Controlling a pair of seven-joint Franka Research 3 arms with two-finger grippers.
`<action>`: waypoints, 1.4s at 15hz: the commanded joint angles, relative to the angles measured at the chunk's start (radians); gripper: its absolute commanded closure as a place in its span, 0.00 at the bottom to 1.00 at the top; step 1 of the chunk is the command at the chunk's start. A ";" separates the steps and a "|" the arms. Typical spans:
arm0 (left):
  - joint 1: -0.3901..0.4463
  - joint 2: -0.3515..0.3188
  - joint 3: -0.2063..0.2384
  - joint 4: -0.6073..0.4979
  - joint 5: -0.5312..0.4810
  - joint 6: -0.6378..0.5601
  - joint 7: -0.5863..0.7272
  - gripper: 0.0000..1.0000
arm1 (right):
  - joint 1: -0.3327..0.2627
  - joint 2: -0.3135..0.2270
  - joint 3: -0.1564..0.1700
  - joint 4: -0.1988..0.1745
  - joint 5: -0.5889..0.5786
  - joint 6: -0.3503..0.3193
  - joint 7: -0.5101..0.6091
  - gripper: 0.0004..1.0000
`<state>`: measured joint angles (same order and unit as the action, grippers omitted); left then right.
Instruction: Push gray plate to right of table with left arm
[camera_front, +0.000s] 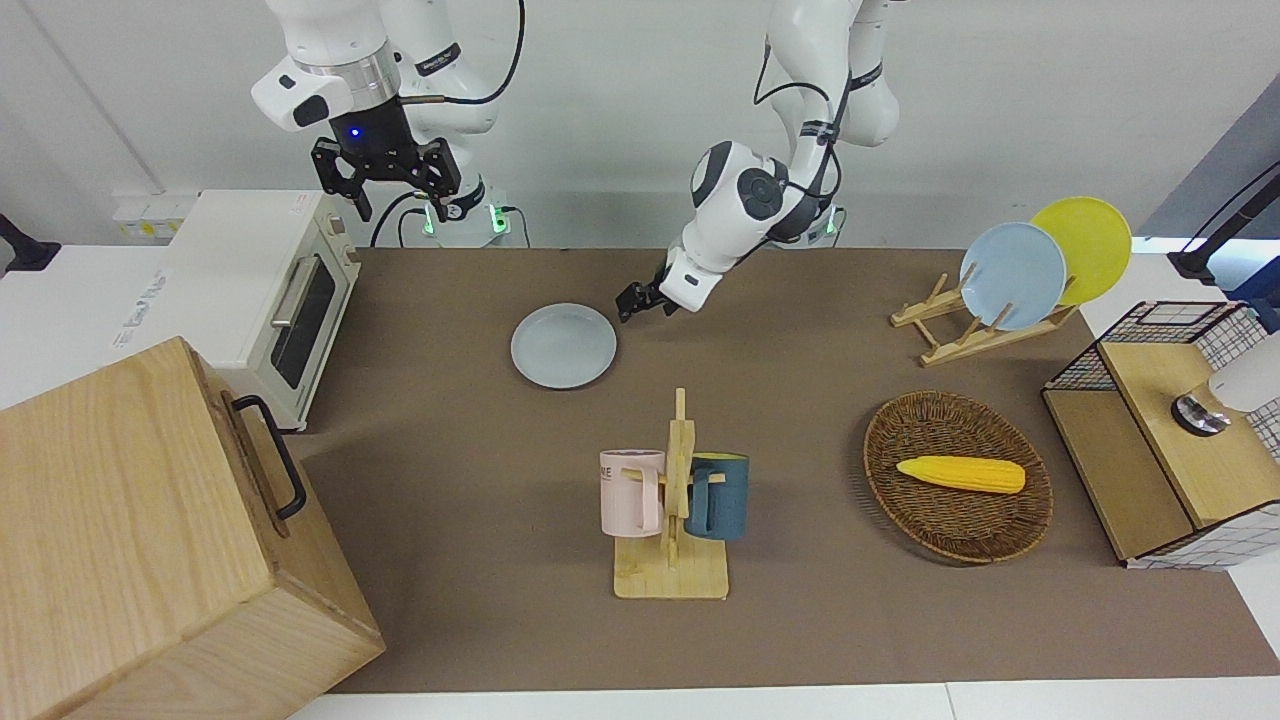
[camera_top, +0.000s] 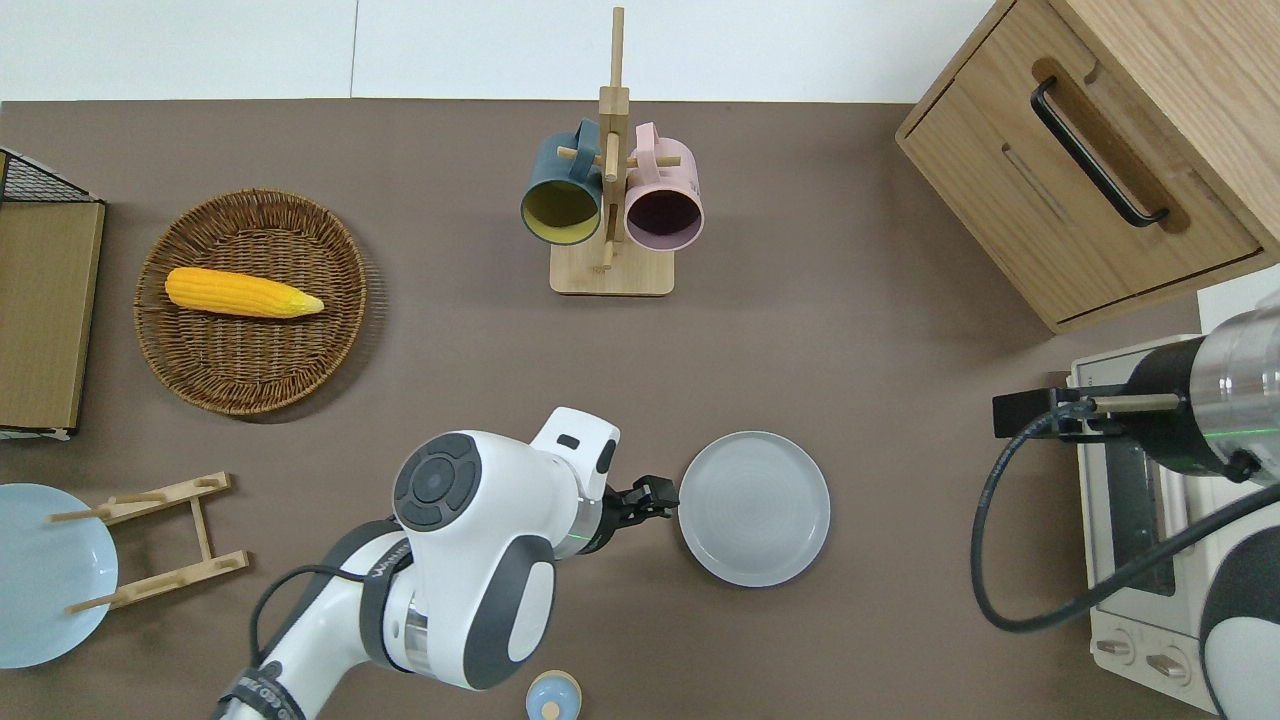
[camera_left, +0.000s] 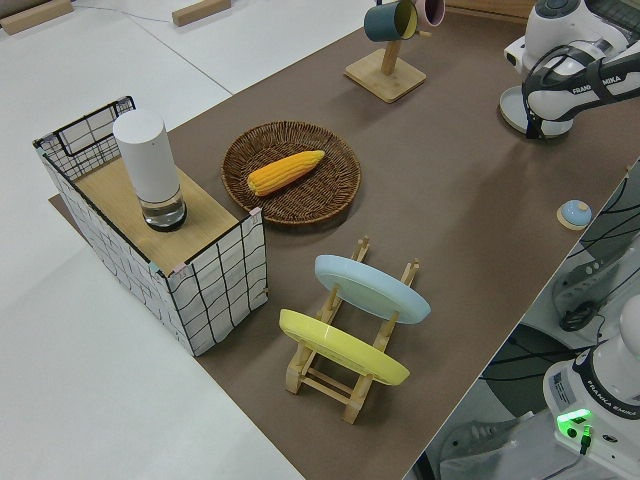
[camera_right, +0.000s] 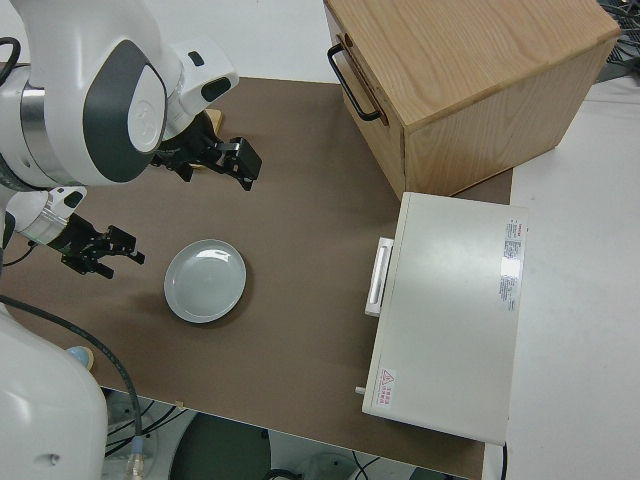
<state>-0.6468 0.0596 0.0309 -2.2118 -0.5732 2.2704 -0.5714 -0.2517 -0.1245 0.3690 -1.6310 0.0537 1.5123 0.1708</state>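
One gray plate (camera_top: 754, 508) lies beside the left pincer (camera_top: 655, 496), fingers apart, how fully spread unreadable; two mugs (camera_top: 563, 186) hang.

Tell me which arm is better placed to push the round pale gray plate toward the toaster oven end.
Left. Its hand is low beside the round pale gray plate, on the edge away from the white toaster oven. The right arm is parked.

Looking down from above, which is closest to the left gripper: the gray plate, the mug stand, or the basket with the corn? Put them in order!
From the left gripper:
1. Gray plate, right beside it, toward the right arm's end.
2. Mug stand, farther from the robots, mid-table.
3. Basket, toward the left arm's end, holding the corn.
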 joint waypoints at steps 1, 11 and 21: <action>0.038 -0.053 0.081 0.073 0.154 -0.216 0.028 0.01 | -0.024 -0.027 0.014 -0.027 0.021 0.000 0.010 0.00; 0.119 -0.063 0.253 0.351 0.349 -0.587 0.136 0.01 | -0.024 -0.027 0.014 -0.027 0.021 0.000 0.010 0.00; 0.164 -0.083 0.256 0.575 0.487 -0.756 0.253 0.01 | -0.024 -0.027 0.014 -0.027 0.021 0.000 0.012 0.00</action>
<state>-0.4984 -0.0305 0.2914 -1.6563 -0.1089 1.5352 -0.4241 -0.2517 -0.1245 0.3690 -1.6310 0.0537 1.5122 0.1708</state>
